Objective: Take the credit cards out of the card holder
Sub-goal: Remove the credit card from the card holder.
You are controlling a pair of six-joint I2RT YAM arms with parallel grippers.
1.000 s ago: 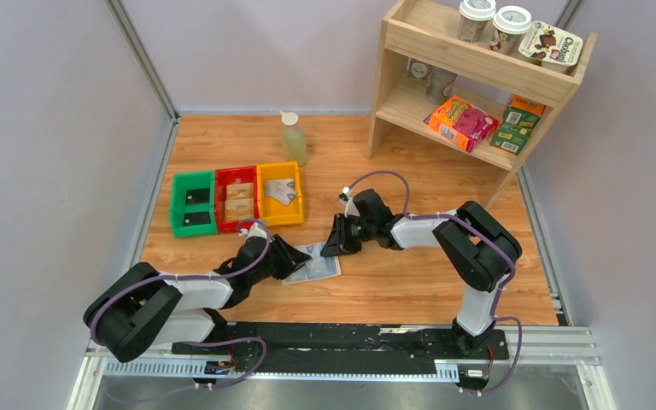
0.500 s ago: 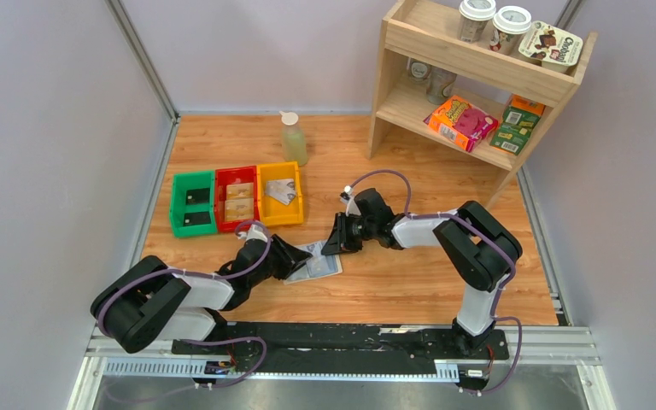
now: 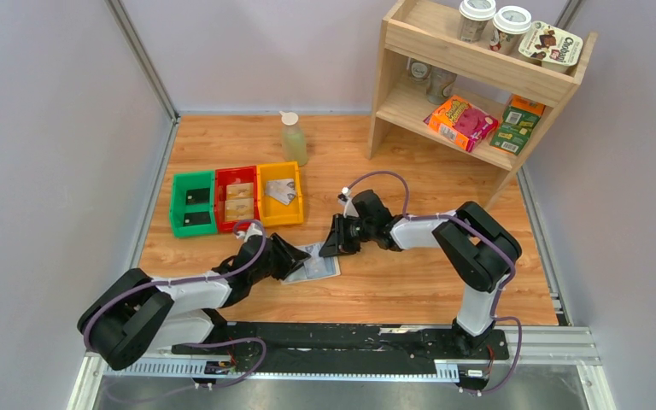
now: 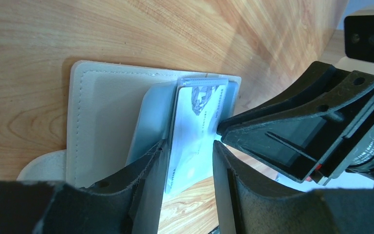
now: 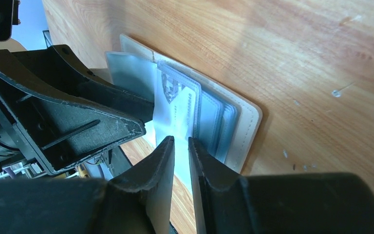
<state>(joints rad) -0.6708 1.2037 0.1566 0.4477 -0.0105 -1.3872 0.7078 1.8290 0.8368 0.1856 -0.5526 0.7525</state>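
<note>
The card holder [image 3: 318, 265] lies open on the wooden table, beige outside [image 4: 102, 112], with pale blue-grey sleeves [image 5: 214, 117]. A silvery grey credit card [image 4: 195, 126] sticks partly out of a sleeve; it also shows in the right wrist view [image 5: 175, 105]. My left gripper [image 3: 290, 259] is open, its fingers [image 4: 143, 185] straddling the card's near end, one resting on a raised sleeve. My right gripper [image 3: 333, 246] has its jaws nearly together, with only a narrow slit; its fingertips [image 5: 168, 146] sit on the card's far end. The two grippers face each other closely across the holder.
Green [image 3: 192, 205], red [image 3: 237, 198] and yellow [image 3: 280, 195] bins stand just behind the left arm, with cards inside. A bottle [image 3: 293, 139] stands further back. A wooden shelf [image 3: 478, 85] with cups and boxes fills the back right.
The left arm's elbow and base link have swung slightly left. The holder and both grippers are almost exactly where they were.
</note>
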